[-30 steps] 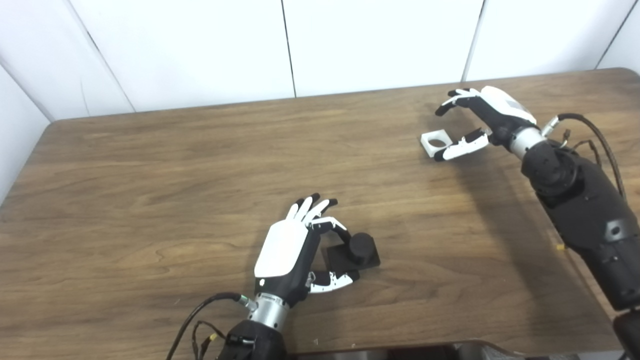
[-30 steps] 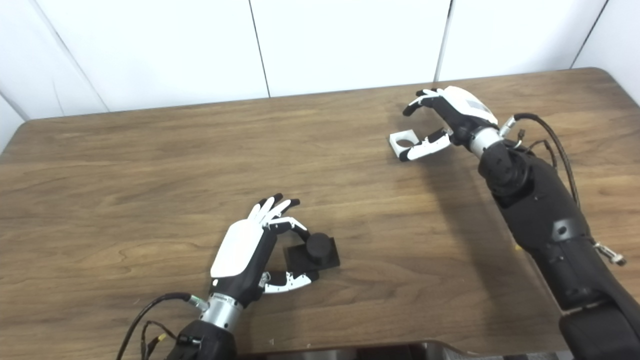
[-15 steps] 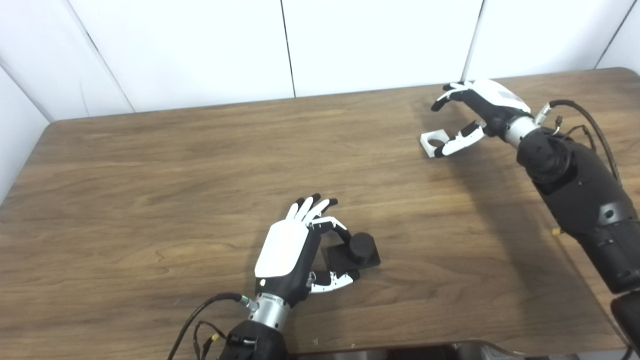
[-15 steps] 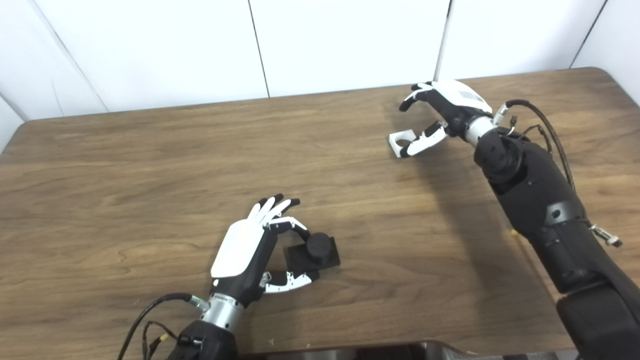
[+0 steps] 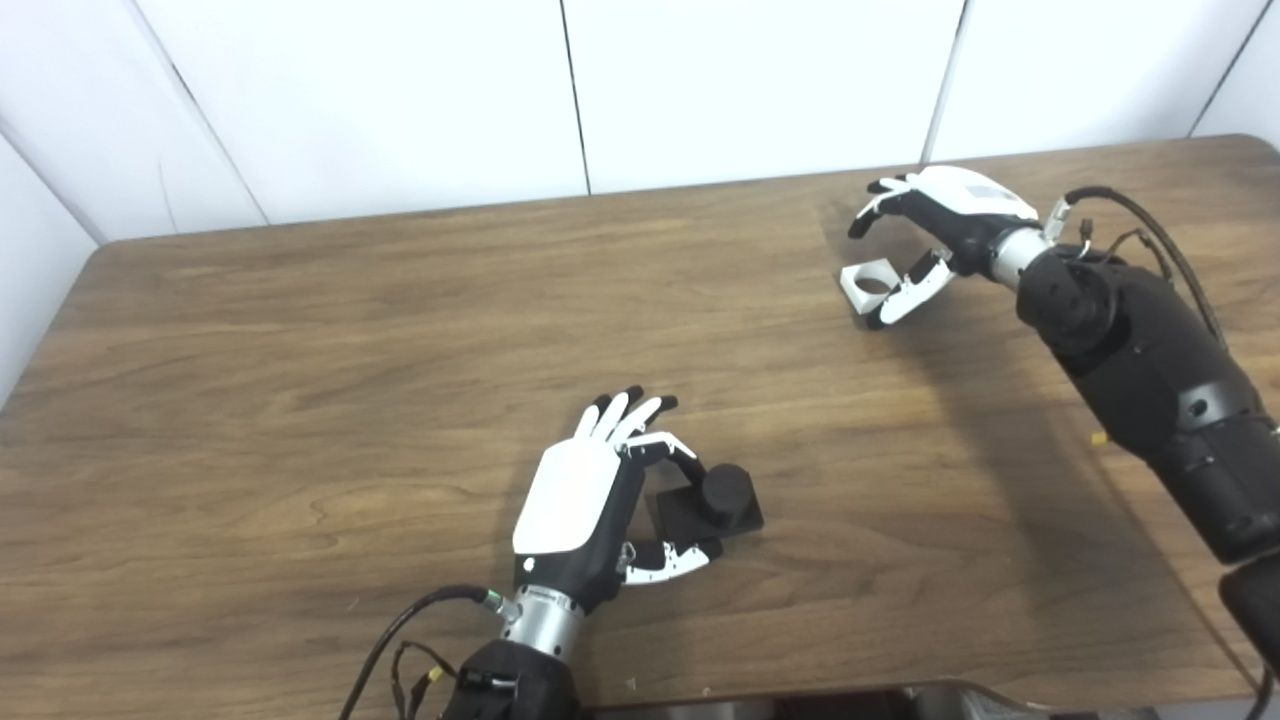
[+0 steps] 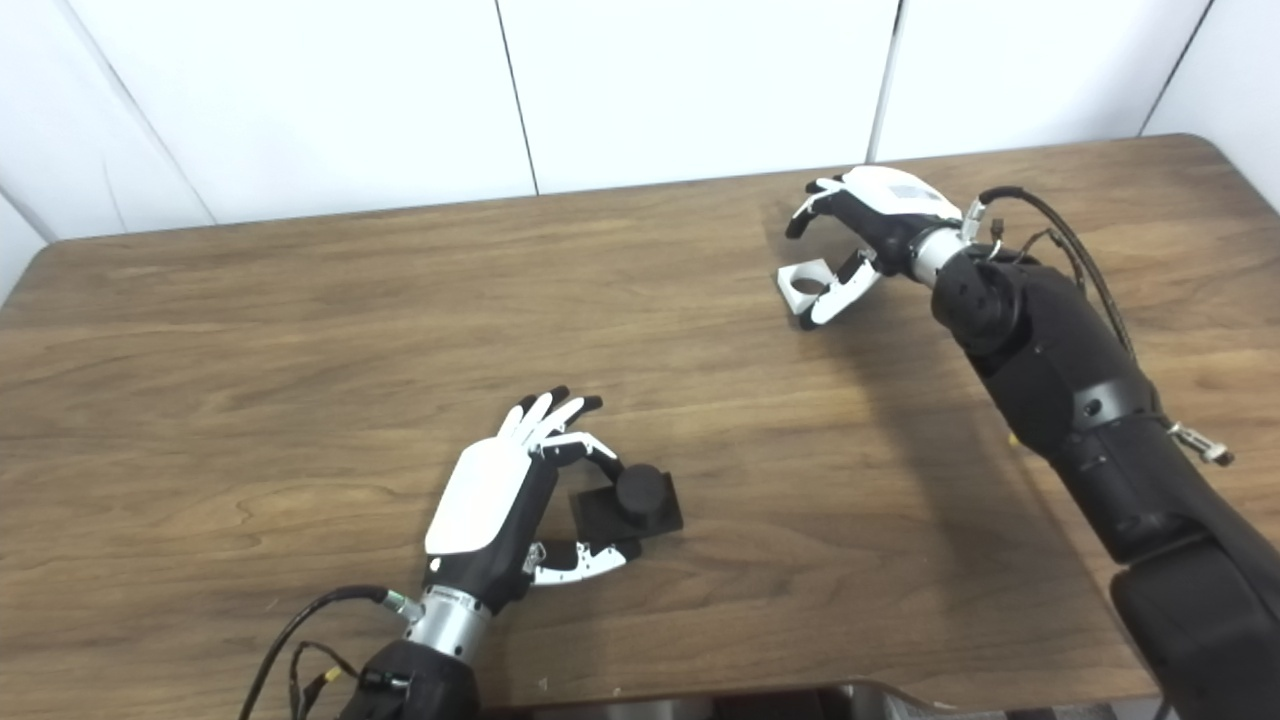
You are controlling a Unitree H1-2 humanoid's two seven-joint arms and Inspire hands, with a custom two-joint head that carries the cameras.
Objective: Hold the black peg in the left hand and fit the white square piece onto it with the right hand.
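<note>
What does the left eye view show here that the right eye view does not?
Only the left eye view: more of the side wall at the picture's left. Only the right eye view: more of the wall beyond the table's rounded far right corner. Both: the left hand around the black peg, and the right hand open over the white piece, which lies on the table.

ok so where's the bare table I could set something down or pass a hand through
Bare wood fills the table's left half and the wide middle stretch between the black peg and the white square piece. It is crowded at the left hand around the peg and the right hand over the piece.
</note>
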